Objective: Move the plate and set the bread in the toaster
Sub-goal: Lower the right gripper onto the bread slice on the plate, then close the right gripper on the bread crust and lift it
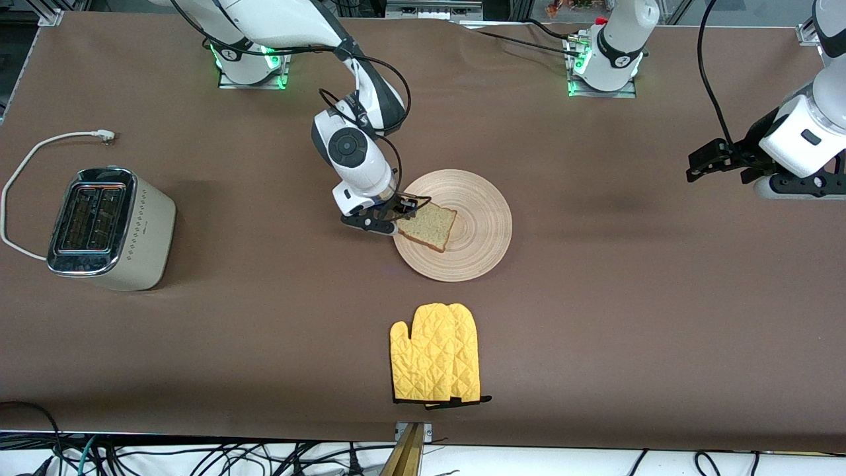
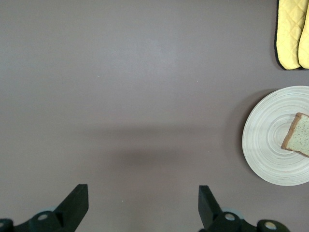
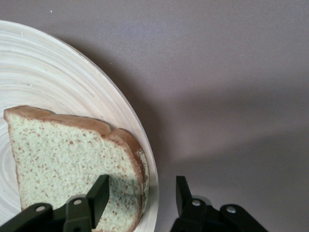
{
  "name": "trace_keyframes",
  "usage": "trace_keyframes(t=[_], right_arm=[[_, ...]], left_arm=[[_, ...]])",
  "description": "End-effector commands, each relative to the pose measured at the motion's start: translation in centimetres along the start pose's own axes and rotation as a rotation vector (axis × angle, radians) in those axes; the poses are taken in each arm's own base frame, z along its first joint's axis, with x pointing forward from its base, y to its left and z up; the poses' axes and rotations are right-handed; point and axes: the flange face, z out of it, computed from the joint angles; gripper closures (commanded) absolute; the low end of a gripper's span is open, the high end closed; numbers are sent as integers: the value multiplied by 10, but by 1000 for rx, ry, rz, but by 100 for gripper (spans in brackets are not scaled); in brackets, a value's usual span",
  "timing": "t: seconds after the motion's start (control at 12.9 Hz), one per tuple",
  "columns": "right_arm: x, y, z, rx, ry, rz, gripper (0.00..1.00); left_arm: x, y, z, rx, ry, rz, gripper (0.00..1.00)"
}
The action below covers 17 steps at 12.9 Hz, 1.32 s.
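Observation:
The round wooden plate lies at mid-table, with the bread flat on it at the rim toward the right arm's end. My right gripper is low at that rim and open. One finger is over the bread's crust edge, the other is over the bare table just off the plate. The toaster stands at the right arm's end, slots up. My left gripper waits open over bare table at the left arm's end.
A yellow oven mitt lies nearer the front camera than the plate. The toaster's white cord loops on the table beside it. The left wrist view also shows the plate and the bread.

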Motion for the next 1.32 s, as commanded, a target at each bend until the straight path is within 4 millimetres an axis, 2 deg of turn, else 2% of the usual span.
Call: trace_keyframes(t=[0.0,0.16,0.23,0.47,0.62,0.85,0.93,1.01,1.09,1.24], right_arm=[[-2,-1,-6,2,-11,-8,66],[-3,-1,-7,-6,-20,-10,84],[-4,-1,-8,-9,-24,-10,87],[-2,-1,-14,-17,-34,-9,91],[-3,-2,-14,-18,-36,-9,100],[-2,-2,-16,-20,-34,-12,100],[0,-1,-22,-28,-34,-22,100],[3,-7,-37,-41,-46,-35,100],[14,-9,-57,-87,-58,-47,100],[28,-20,-102,-165,-80,-86,100]], left_arm=[[-3,1,-4,20,-3,-3,0],[-3,1,-4,20,-3,-2,0],[-3,1,-4,20,-3,-3,0],[-3,1,-4,20,-3,-3,0],[-3,0,-4,19,-9,-6,0],[-4,-1,-3,19,-17,-6,0],[-4,-1,-3,19,-17,-6,0],[-4,-1,-3,19,-17,-8,0],[-4,-1,-3,21,-17,-8,0],[-4,-1,-4,20,-15,-6,0]])
